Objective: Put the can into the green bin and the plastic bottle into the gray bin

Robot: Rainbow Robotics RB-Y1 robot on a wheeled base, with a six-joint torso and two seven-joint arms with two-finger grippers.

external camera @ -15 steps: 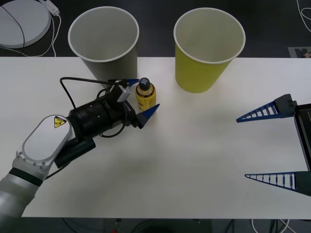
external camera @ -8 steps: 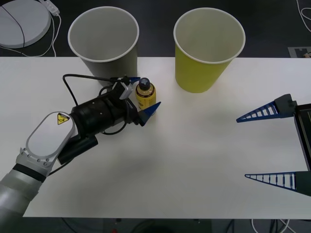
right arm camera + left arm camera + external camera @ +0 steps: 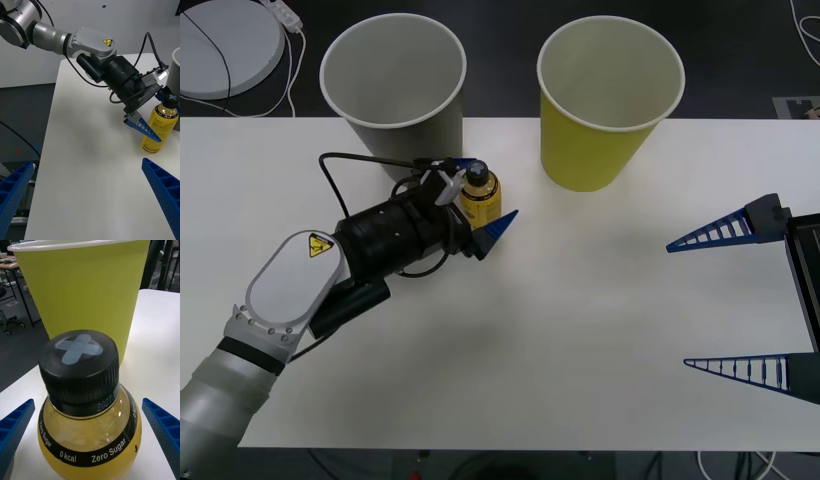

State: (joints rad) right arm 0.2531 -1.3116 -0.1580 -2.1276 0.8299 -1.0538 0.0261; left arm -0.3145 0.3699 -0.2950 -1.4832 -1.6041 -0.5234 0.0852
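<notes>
On the white counter (image 3: 580, 300), we see the left gripper (image 3: 483, 197) spread wide around the upright plastic bottle (image 3: 479, 196), which stands just in front of the gray bin (image 3: 395, 85), the green bin (image 3: 608, 100) beside it. The right gripper (image 3: 725, 300) waits wide open, well apart.

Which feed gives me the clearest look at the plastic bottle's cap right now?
The left wrist view: the plastic bottle is close up, its black cap showing a gray cross, between the open left claw fingers. The front view shows it small and partly hidden; the right wrist view shows it sideways, farther off.
</notes>
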